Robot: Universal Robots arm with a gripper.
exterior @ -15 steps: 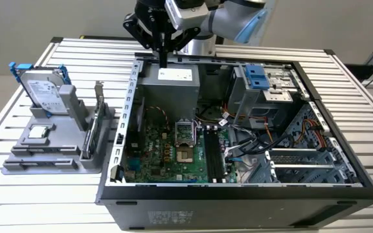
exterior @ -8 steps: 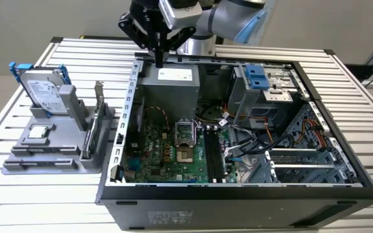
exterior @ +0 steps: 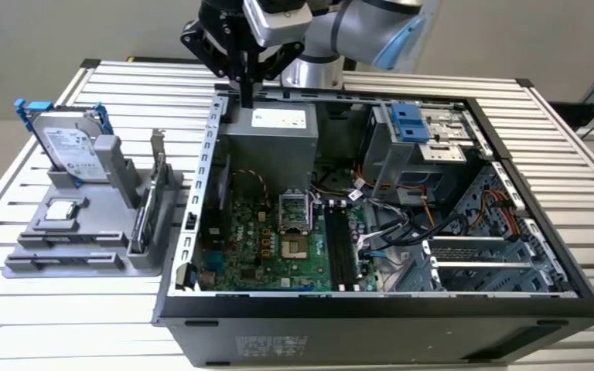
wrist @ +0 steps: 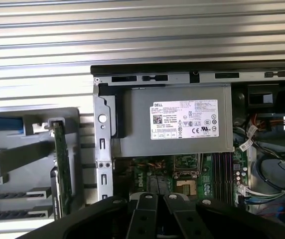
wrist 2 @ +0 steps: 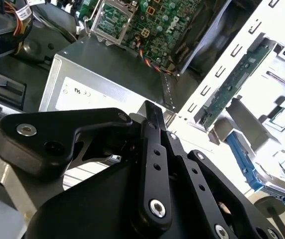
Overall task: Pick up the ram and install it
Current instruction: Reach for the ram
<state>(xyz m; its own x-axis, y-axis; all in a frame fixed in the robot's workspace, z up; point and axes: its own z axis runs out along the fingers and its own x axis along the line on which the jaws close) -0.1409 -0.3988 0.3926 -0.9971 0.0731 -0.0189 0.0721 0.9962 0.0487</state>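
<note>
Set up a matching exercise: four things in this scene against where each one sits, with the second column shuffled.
Things
1. long blue-green expansion card
2. black gripper
3. silver hard drive with blue rails
4. grey boxy power supply with a white label

Places
A. inside the open black computer case, at its far corner on the exterior view's left
B. upright at the grey holder's far corner, away from the case
C. on edge in a holder slot near the case wall
D. in the air over the case's far edge

Pairs: 1-C, 2-D, 3-B, 4-A
</note>
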